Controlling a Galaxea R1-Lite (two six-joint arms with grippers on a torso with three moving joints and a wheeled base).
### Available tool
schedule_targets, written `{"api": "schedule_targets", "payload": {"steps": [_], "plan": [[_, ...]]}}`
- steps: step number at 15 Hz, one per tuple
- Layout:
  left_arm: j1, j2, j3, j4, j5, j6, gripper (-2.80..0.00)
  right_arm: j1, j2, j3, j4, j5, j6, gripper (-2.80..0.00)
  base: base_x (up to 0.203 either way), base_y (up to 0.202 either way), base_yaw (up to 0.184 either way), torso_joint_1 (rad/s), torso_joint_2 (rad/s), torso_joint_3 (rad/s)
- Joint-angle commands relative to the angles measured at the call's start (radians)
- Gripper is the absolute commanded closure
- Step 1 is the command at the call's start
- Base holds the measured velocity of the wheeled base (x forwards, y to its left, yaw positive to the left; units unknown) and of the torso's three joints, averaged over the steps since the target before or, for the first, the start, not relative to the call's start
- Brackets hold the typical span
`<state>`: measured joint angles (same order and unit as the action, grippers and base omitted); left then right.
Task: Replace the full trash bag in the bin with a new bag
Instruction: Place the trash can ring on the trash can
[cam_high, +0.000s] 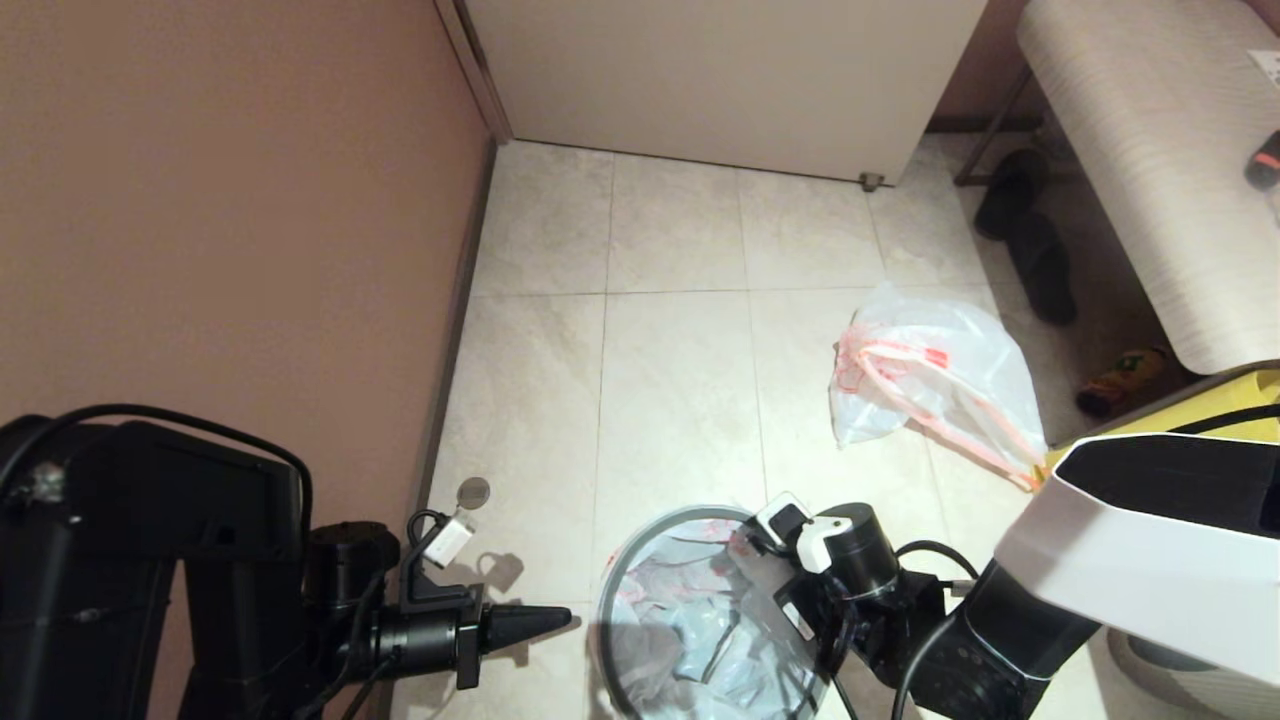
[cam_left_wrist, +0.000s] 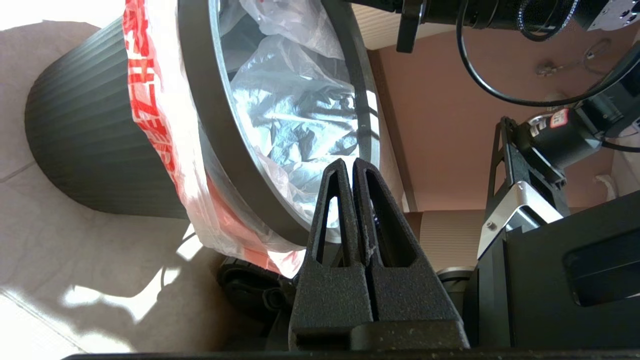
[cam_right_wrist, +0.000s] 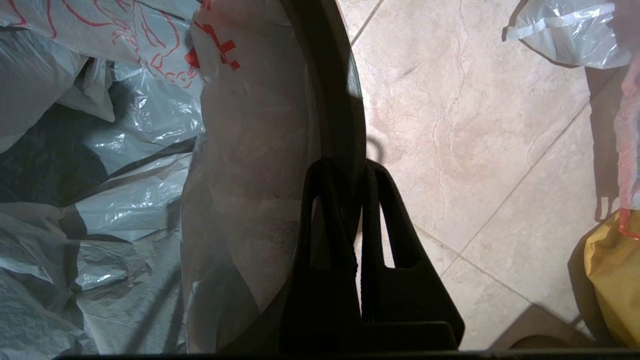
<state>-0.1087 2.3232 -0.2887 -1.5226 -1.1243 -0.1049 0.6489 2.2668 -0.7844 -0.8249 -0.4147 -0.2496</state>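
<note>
- The right tool (cam_right_wrist: 357, 172) is sitting at the bin's (cam_left_wrist: 95, 145) edge, its fingers pressed together on the grey hoop (cam_right_wrist: 335, 90) that forms the rim, one finger inside the ring and one outside.
- The new bag (cam_high: 690, 620) is lining the bin just beside that tool on its inner side, crumpled, with its red-printed hem (cam_left_wrist: 150, 115) folding over the bin's ribbed outer wall under the hoop.
- The left tool (cam_left_wrist: 349, 167) is hovering just beside the opposite side of the hoop, its fingers pressed together on nothing.
- The full trash bag (cam_high: 930, 375) is lying on the tiled floor (cam_high: 670, 380), well apart from the right tool, beyond the bin.
- A yellow fabric bag (cam_right_wrist: 612, 280) is showing near the full bag.
</note>
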Motion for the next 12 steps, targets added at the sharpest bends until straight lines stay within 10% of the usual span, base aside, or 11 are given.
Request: {"api": "schedule_targets", "payload": {"steps": [1, 7, 8, 12], "plan": [[0.000, -0.001, -0.001, -0.047, -0.006, -0.001, 0.00, 0.000, 0.019, -0.001, 0.001, 0.001, -0.001, 0.00, 0.000, 0.000, 0.000, 0.000, 0.00, 0.000], [0.000, 0.001, 0.000, -0.047, -0.006, -0.001, 0.00, 0.001, 0.017, 0.008, 0.000, 0.003, -0.005, 0.00, 0.000, 0.000, 0.000, 0.000, 0.00, 0.000], [0.000, 0.001, 0.000, -0.047, -0.006, -0.001, 0.00, 0.004, 0.015, 0.008, -0.003, 0.003, 0.000, -2.80, 0.000, 0.000, 0.000, 0.000, 0.00, 0.000], [0.000, 0.001, 0.000, -0.047, -0.006, -0.001, 0.00, 0.028, -0.071, 0.050, -0.029, 0.006, 0.007, -2.80, 0.000, 0.000, 0.000, 0.000, 0.00, 0.000]]}}
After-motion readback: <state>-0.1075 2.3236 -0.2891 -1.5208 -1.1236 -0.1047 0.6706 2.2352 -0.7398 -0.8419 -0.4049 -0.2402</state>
